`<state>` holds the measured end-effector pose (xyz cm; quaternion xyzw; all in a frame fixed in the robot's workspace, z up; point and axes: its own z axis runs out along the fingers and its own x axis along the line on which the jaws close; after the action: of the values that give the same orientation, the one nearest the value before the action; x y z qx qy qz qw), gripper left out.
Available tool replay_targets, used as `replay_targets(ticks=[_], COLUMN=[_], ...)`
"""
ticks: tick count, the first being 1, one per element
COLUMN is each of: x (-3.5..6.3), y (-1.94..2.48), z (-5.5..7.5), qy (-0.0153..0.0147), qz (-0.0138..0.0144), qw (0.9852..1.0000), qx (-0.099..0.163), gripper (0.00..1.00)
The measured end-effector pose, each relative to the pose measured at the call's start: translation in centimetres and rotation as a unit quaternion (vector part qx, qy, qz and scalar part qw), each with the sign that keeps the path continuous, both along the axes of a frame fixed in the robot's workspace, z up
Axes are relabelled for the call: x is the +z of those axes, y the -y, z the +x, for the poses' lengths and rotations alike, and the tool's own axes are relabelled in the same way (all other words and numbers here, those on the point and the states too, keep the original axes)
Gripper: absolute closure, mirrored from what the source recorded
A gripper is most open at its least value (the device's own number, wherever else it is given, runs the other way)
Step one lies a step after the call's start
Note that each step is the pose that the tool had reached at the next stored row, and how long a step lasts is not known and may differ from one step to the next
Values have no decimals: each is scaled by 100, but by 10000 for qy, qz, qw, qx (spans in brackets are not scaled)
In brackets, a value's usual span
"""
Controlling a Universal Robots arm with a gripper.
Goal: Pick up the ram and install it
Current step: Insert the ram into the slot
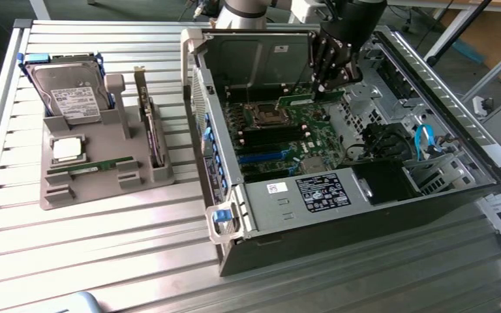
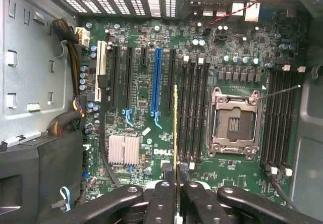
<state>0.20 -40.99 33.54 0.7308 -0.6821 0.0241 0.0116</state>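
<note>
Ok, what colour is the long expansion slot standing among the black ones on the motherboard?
Blue. The slot shows best in the wrist view.

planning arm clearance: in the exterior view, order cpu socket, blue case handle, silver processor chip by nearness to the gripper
1. cpu socket, on motherboard near the gripper
2. blue case handle, on the case corner
3. silver processor chip, on the tray

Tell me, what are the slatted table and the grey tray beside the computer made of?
The table looks like bare aluminium: silvery ribbed slats with a soft sheen. The grey tray looks like matte plastic, perhaps printed: dull, even colour, chunky posts.
</note>
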Motion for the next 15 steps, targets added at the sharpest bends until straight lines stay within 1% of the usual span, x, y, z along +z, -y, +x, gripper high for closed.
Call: replay_targets(ticks=[15], x=[-61], y=[0], z=[-33], qy=[0], qz=[0], qw=[10000], qx=[0], gripper=[87])
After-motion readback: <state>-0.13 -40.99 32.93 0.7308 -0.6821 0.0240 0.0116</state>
